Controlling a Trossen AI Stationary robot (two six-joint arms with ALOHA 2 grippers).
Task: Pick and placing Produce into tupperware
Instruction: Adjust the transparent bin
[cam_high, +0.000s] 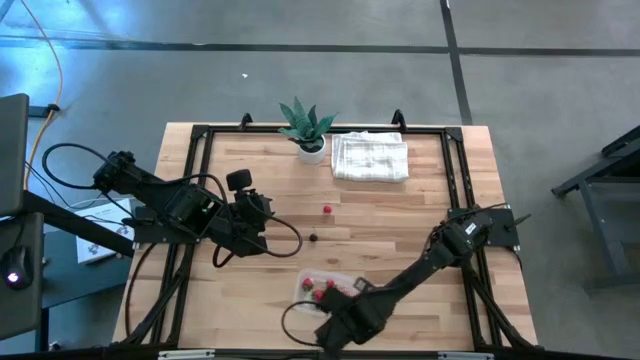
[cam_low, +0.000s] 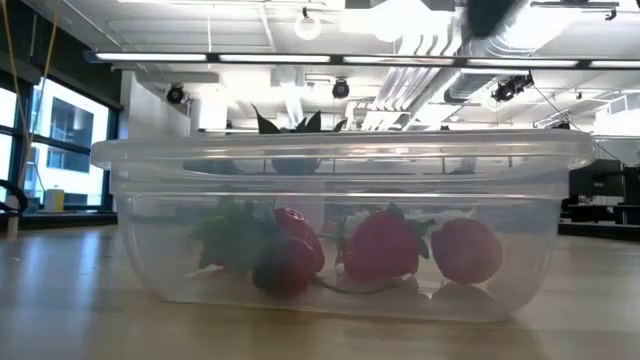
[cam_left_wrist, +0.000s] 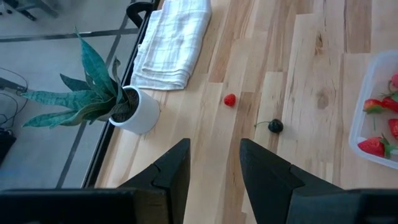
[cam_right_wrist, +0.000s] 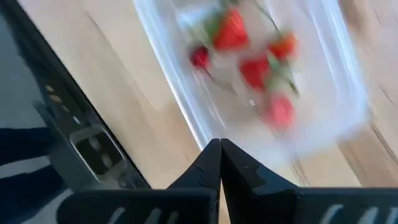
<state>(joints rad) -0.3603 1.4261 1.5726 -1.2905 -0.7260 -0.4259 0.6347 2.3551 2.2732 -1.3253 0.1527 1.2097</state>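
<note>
A wooden tabletop (cam_high: 400, 215) carries the clear tupperware (cam_high: 325, 287) at six o'clock, several red pieces already inside. A red berry (cam_high: 327, 210) and a dark one (cam_high: 313, 238) lie loose near centre. The left gripper (cam_left_wrist: 214, 165), part open and empty, faces them; a careless approach could roll either away. The right gripper (cam_right_wrist: 219, 163), shut and empty, hovers over the tupperware's rim and could nudge it.

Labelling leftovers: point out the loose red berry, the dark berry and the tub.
red berry (cam_left_wrist: 230, 99), left wrist view, middle of the fruit.
dark berry (cam_left_wrist: 275, 126), left wrist view, its round body, not the stem.
tub (cam_low: 350, 152), low view, front rim.
</note>
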